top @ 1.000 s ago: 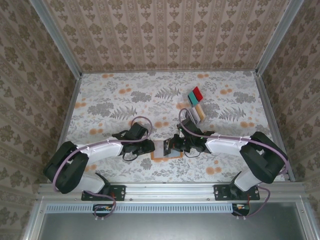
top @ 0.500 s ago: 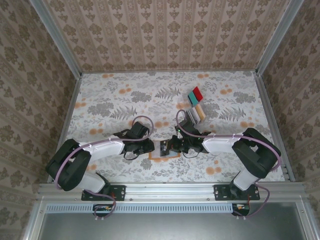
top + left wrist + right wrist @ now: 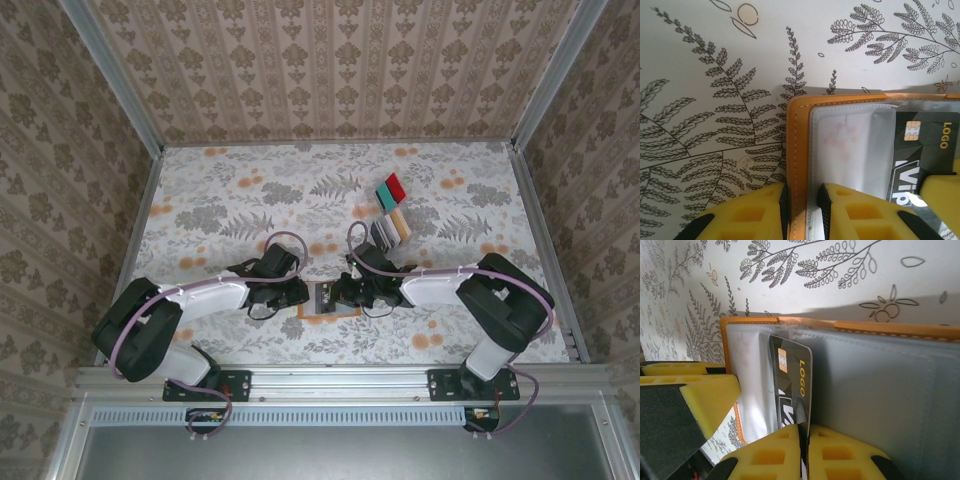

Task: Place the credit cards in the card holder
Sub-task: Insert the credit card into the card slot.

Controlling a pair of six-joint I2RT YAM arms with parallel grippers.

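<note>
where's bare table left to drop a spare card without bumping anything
Free: far-left table, between the left rail and left arm; far right, between the card pile and right rail. Crowded: near centre, where the left tool and the right tool, gripping a black card, meet at the card holder.

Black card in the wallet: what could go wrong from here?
The black card looks slightly askew in the clear pocket; pushed on by the right pincer, it may jam or bend. The left pincer clamps the wallet just at its rim, so the wallet might slip or fold.
</note>
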